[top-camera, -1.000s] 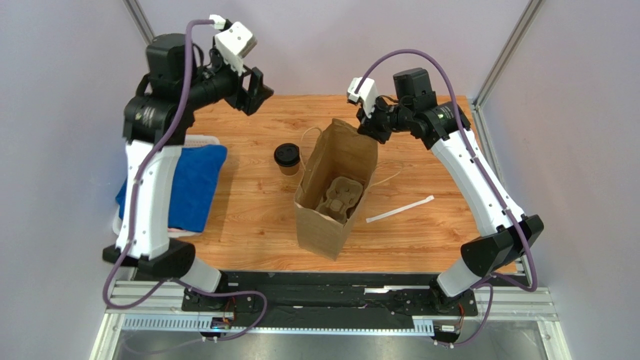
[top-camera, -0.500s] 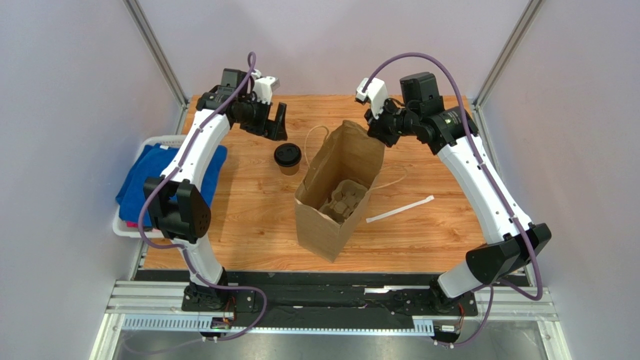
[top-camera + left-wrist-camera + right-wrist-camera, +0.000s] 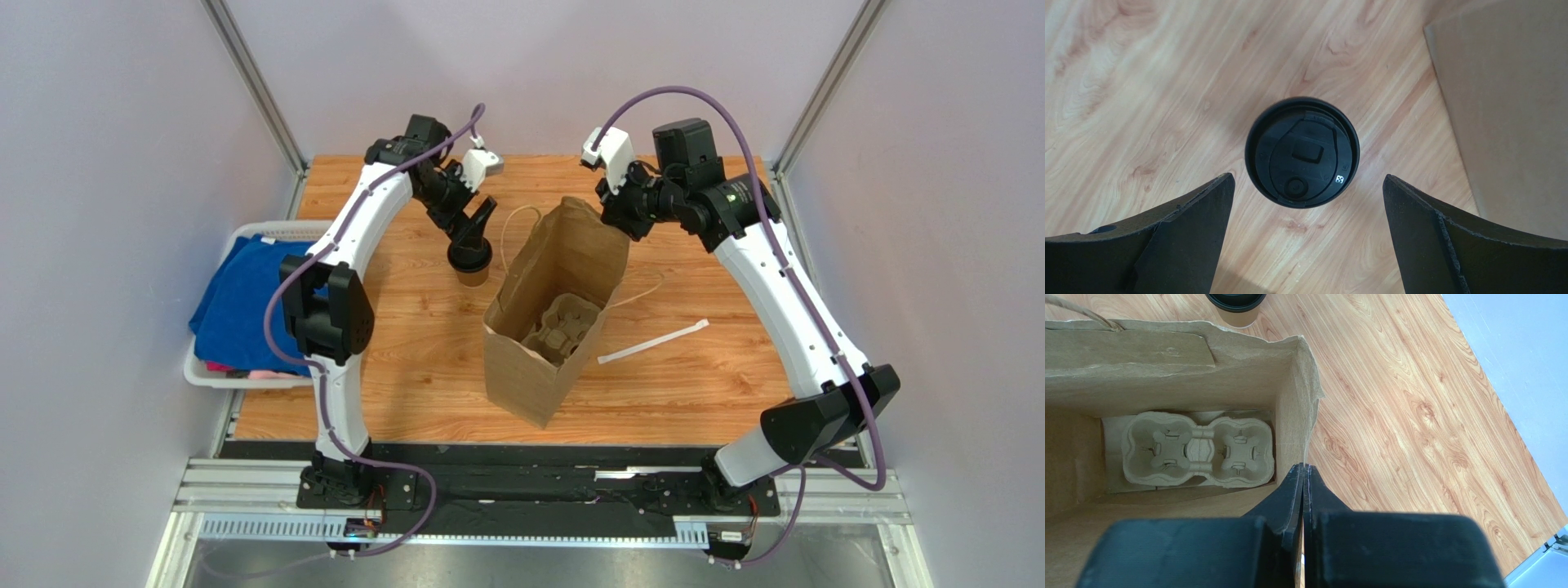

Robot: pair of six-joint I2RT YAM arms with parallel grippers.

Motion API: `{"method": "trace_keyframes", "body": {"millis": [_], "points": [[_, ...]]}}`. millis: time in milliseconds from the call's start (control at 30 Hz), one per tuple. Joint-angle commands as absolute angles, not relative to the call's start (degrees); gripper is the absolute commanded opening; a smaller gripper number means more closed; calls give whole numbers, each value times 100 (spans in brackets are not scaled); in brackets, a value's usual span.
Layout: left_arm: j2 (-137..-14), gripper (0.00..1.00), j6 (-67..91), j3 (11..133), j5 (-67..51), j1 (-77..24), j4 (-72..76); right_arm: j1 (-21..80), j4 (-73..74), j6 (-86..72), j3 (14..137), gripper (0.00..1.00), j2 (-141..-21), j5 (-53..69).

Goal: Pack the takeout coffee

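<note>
Beside the bag [image 3: 552,312], at its ten o'clock, the coffee [image 3: 1303,152] stands upright under the left claw [image 3: 1306,179], spread wide. Seemingly the reach step; next, descend squarely and close. The right claw [image 3: 1303,478] pinches the bag's rim.

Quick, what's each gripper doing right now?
Left gripper: open, above the coffee cup.
Right gripper: closed on the paper bag rim.

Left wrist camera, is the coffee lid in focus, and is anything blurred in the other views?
Left wrist view: coffee lid sharp, left fingers dark, soft-edged. Right wrist view: right fingers blurred up close, cup tray shaded inside the bag. Top external view: evenly lit, no glare.
</note>
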State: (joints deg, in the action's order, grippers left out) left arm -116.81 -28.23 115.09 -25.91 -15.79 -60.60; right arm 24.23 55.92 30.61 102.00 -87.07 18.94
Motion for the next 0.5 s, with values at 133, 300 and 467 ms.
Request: {"method": "trace_keyframes", "body": {"millis": [133, 300, 467], "points": [[-11733, 99, -3524, 11619, -2286, -1644, -6275, 2408, 5572, 2953, 10336, 0, -8736, 1881], [-11988, 99, -3647, 11786, -2381, -1635, -6521, 2408, 5625, 2953, 10450, 0, -8806, 1872], [-12111, 99, -3682, 11865, -2452, -1626, -6504, 2408, 5686, 2953, 10538, 0, -8886, 1863]]}}
